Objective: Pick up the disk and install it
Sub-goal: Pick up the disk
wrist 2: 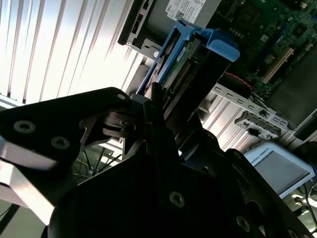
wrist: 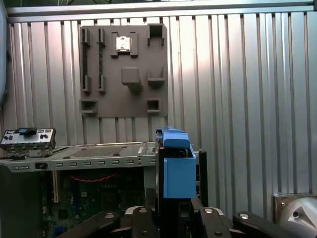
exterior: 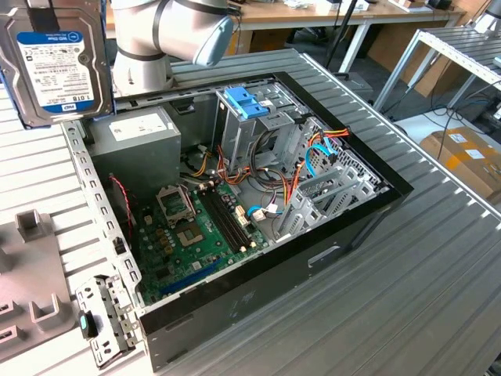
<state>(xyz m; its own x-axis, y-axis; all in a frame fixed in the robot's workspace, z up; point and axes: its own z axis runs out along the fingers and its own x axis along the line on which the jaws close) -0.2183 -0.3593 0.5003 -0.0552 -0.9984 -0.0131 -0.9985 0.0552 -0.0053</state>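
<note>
The disk (exterior: 55, 66) hangs upright at the top of the exterior view's left, its pale label turned toward us and its light blue carrier showing along the sides. The gripper (exterior: 43, 9) grips it from above, and the grey arm (exterior: 172, 31) rises just to the exterior view's right of it. Below lies the open computer case (exterior: 344, 235) on the ribbed metal table (exterior: 438, 282). Inside the case we see the power-supply box (exterior: 137, 133), the green motherboard (exterior: 188, 231) and the drive cage (exterior: 258, 133) with its blue latch (exterior: 246, 102). A grey fixture plate (exterior: 31, 290) lies on the table at the exterior view's left of the case.

In the second wrist view we look along the gripper (wrist 2: 166, 106). Its dark fingers (wrist 2: 153, 119) are closed narrowly on the disk (wrist 2: 181, 59), which stands edge-on between them with the blue carrier around it. Past it we make out the power-supply box (wrist 2: 188, 10) and the motherboard (wrist 2: 257, 29).

In the first wrist view the disk (wrist: 178, 173) juts out from the gripper (wrist: 173, 218), blue carrier foremost. It is in the air over the table (wrist: 247, 99), just beside the rim of the case (wrist: 99, 156). The fixture plate (wrist: 124, 69) lies flat on the table beyond.
</note>
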